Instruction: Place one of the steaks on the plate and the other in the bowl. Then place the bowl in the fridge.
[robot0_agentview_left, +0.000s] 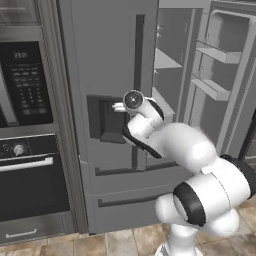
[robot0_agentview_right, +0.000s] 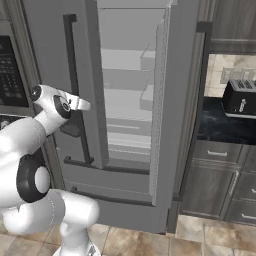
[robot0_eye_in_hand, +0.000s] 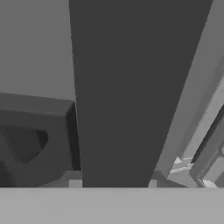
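The robot's pincer (robot0_agentview_left: 119, 106) sits at the dark vertical handle (robot0_agentview_left: 138, 50) of the grey fridge (robot0_agentview_left: 100, 60) — its grip cannot be made out. The right-hand door (robot0_agentview_right: 177, 100) stands open on bare shelves (robot0_agentview_right: 125, 60) — a toaster (robot0_agentview_right: 240, 97) rests on the counter (robot0_agentview_right: 220, 127) beside it.

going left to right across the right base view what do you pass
black wall oven panel → white robot arm → dark vertical handle of the grey fridge's shut left door → open fridge compartment with pale shelves → black toaster
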